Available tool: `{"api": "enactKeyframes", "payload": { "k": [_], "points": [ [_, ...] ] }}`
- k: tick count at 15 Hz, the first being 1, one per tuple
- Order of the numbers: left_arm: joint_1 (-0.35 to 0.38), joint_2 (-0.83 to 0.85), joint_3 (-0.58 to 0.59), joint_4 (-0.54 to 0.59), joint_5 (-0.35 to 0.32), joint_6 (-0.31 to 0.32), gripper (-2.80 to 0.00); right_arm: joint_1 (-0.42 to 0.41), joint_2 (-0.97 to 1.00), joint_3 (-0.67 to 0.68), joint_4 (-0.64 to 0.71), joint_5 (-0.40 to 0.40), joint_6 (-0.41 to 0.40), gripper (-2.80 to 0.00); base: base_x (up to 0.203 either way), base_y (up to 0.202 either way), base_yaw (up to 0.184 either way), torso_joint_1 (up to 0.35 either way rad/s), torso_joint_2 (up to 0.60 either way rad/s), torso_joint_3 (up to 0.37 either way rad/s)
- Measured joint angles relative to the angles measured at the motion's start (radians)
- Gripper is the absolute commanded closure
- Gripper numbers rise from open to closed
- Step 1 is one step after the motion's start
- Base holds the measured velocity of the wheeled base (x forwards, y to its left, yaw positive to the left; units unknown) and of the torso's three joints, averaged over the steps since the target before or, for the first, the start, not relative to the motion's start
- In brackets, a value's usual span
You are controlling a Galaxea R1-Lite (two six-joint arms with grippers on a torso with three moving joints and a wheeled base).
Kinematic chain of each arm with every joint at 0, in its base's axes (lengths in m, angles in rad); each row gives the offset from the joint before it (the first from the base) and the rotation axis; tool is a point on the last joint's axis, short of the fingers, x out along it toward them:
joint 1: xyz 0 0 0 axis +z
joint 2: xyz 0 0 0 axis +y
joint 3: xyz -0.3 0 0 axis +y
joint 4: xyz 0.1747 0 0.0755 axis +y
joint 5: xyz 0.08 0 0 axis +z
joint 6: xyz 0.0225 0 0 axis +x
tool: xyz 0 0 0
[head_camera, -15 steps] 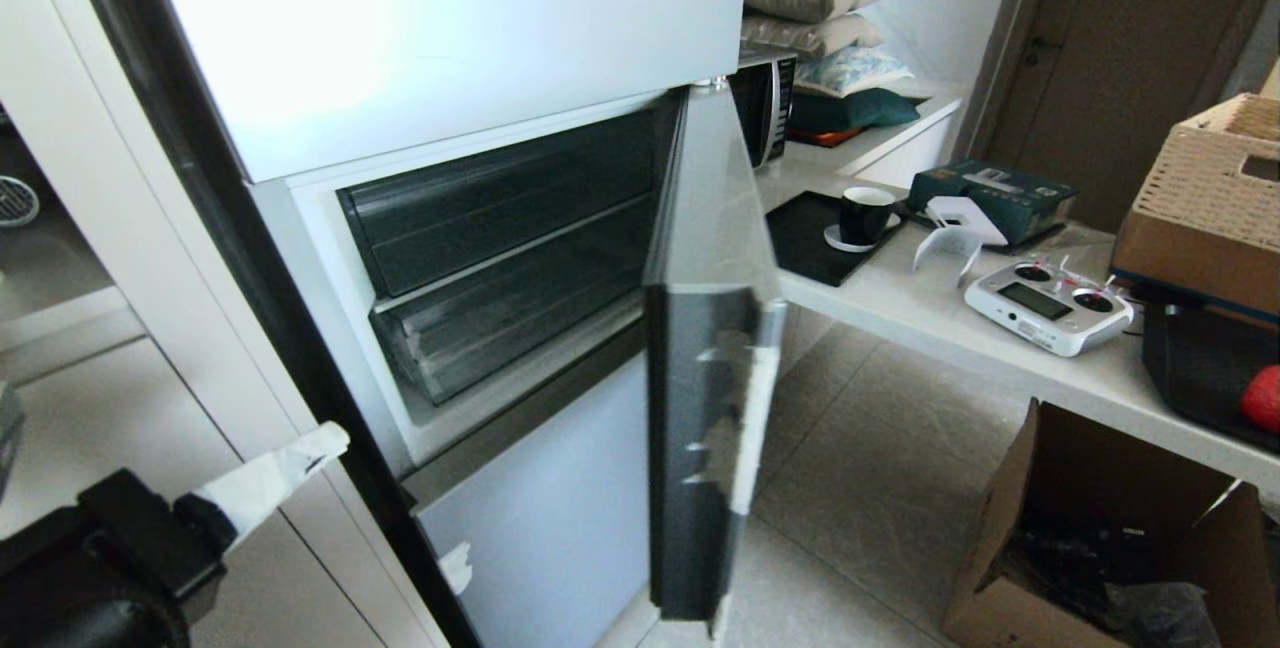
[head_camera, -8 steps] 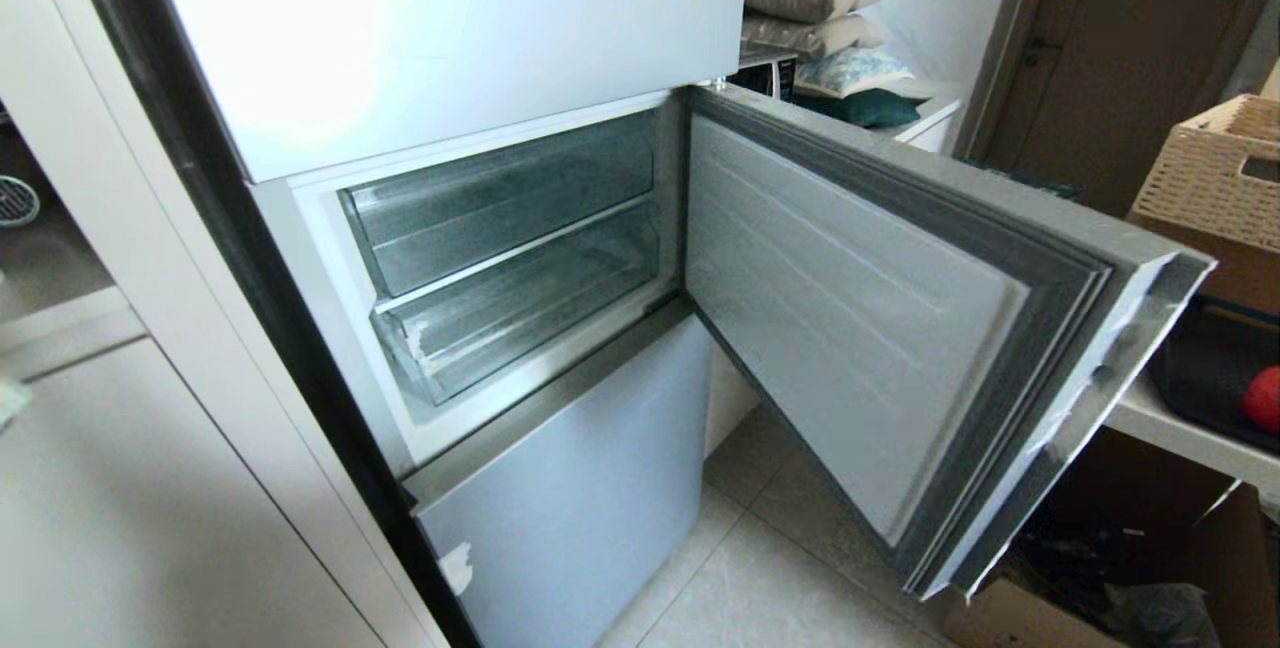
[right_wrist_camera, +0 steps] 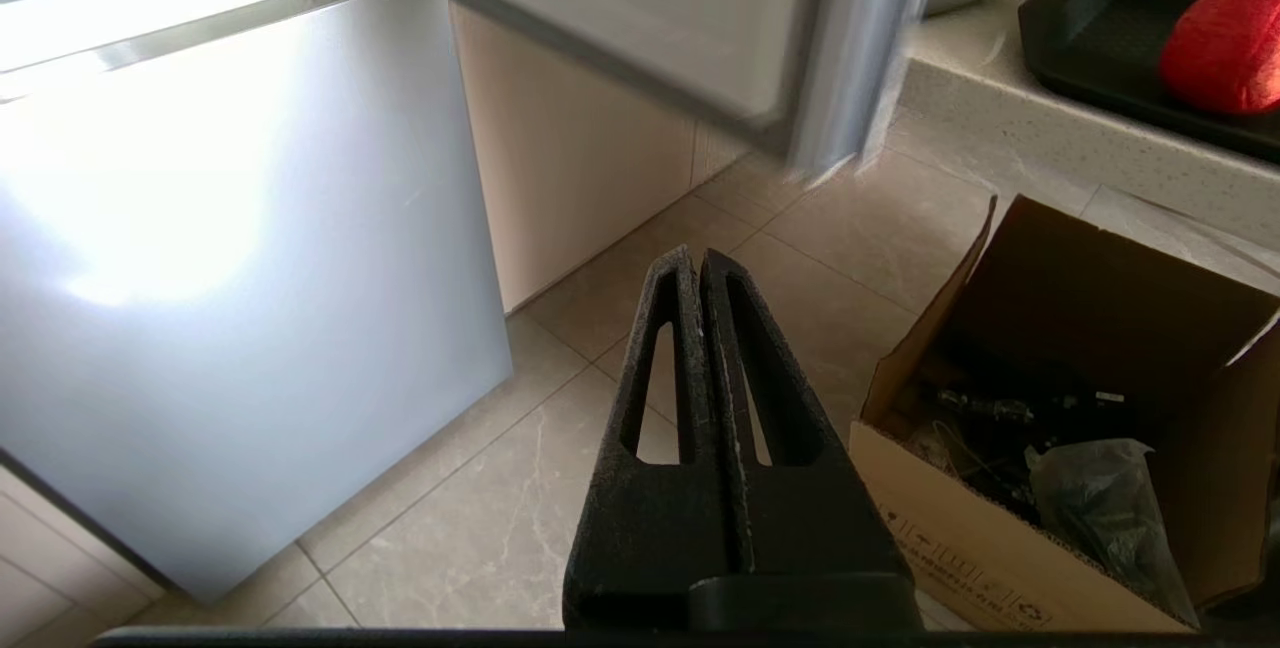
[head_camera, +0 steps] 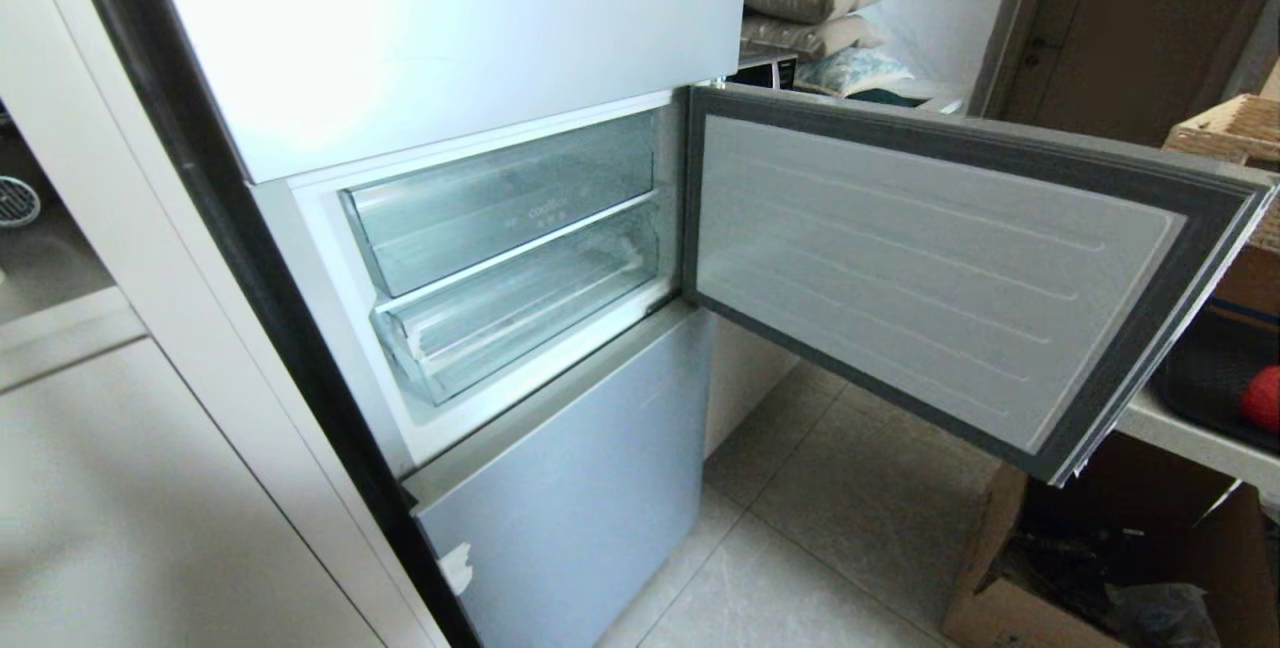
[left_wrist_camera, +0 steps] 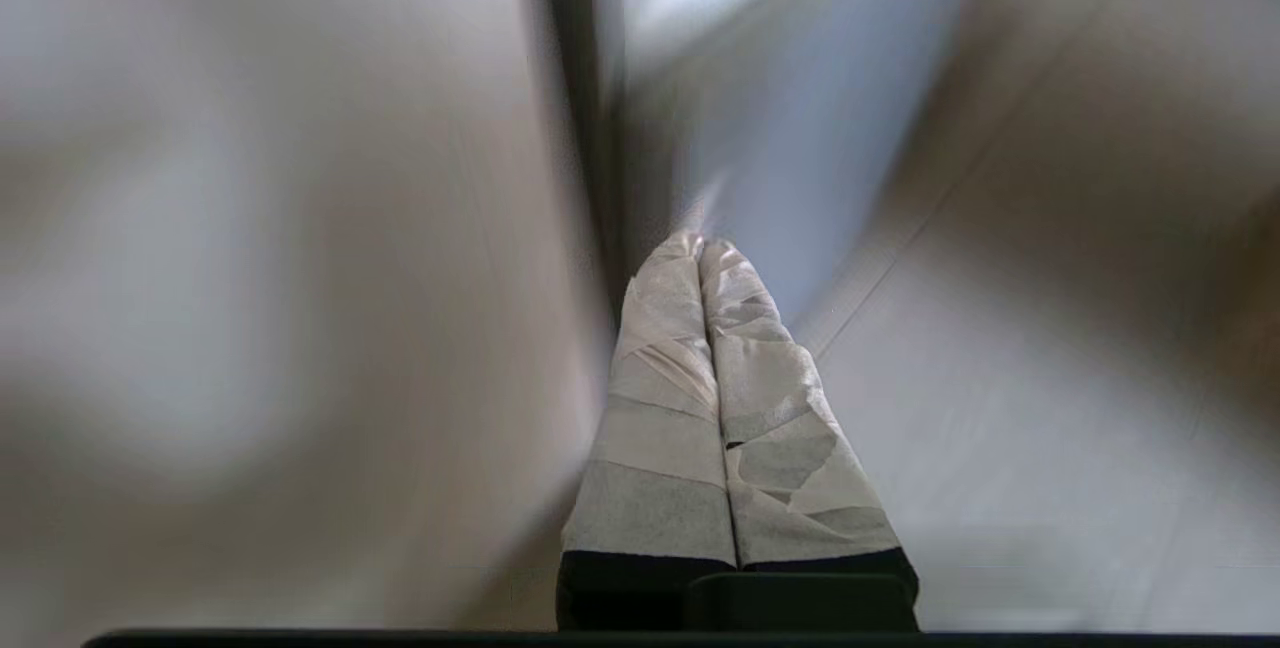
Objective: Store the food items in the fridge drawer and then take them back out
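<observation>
The fridge's middle door [head_camera: 940,278] stands swung wide to the right. Behind it two clear plastic drawers sit pushed in. The lower one, with a ribbed floor, is the fridge drawer [head_camera: 520,318]; a second clear bin [head_camera: 500,208] lies above it. Both look empty. One red round fruit [head_camera: 1262,398] [right_wrist_camera: 1225,46] lies on a black tray [right_wrist_camera: 1090,38] on the counter at far right. My left gripper [left_wrist_camera: 700,246], with white-taped fingers, is shut on nothing beside the fridge's lower front. My right gripper [right_wrist_camera: 697,256] is shut over the floor tiles. Neither arm shows in the head view.
The open door reaches out over the white counter [right_wrist_camera: 1010,118] and hides most of it. A blue-grey bottom fridge front [head_camera: 570,488] sits below the drawers. An open cardboard box [head_camera: 1100,568] stands on the floor under the counter. A wicker basket [head_camera: 1225,118] sits at far right.
The middle fridge door has swung from edge-on to wide open on the right, covering the counter items. My left arm has dropped out of the head view.
</observation>
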Motion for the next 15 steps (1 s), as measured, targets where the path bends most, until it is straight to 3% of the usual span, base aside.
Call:
{"api": "enactKeyframes", "payload": {
  "k": [2,5,10,15],
  "points": [
    [-0.004,-0.029,0.024,0.091,0.043,0.061,0.0,0.0,0.0,0.0,0.0,0.0,-0.005,0.0,0.0,0.0,0.0,0.0,0.0,0.0],
    [-0.084,-0.079,0.047,0.087,-0.047,0.088,0.0,0.0,0.0,0.0,0.0,0.0,-0.005,0.0,0.0,0.0,0.0,0.0,0.0,0.0],
    [-0.086,-0.247,0.058,0.092,-0.041,0.094,0.0,0.0,0.0,0.0,0.0,0.0,-0.003,0.0,0.0,0.0,0.0,0.0,0.0,0.0],
    [-0.08,-0.323,0.063,0.088,0.007,0.0,0.0,0.0,0.0,0.0,0.0,0.0,0.0,0.0,0.0,0.0,0.0,0.0,0.0,0.0]
  ]
}}
